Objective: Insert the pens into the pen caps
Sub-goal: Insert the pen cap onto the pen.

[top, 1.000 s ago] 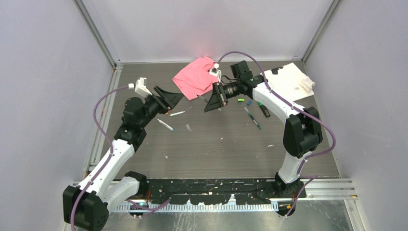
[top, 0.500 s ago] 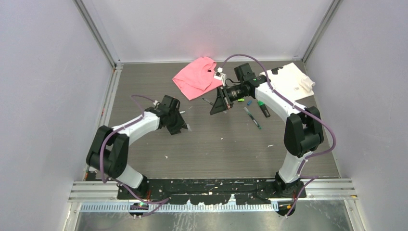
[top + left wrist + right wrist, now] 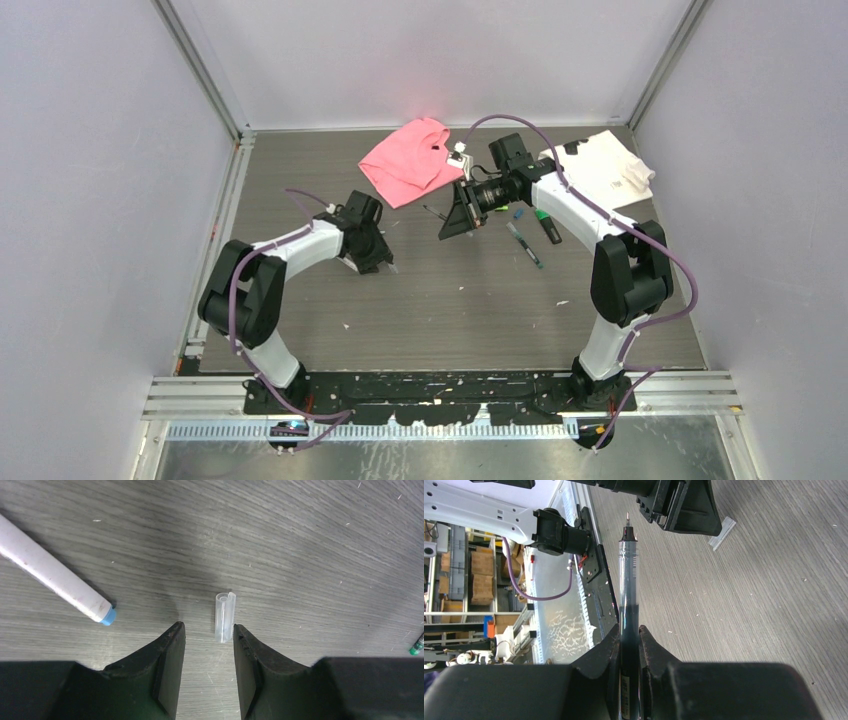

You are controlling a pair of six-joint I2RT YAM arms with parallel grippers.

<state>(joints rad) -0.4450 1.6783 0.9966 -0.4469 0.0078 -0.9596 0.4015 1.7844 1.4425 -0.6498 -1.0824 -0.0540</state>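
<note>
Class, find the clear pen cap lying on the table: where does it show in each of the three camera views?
Top external: clear pen cap, left of centre, just right of the left gripper.
Left wrist: centre, just ahead of the open jaws.
Right wrist: upper right, beside that gripper.
Shared landmark: the left gripper.

Bare tabletop [image 3: 300, 555] flanks the clear cap [image 3: 224, 617], so I've room for my spread left fingers [image 3: 169, 665] on either side of it. The white pen [image 3: 50, 577] lies well apart (no bother). The dark pen [image 3: 629, 605] clamped in my right fingers [image 3: 606, 655] juts toward them, narrowing the way between.
</note>
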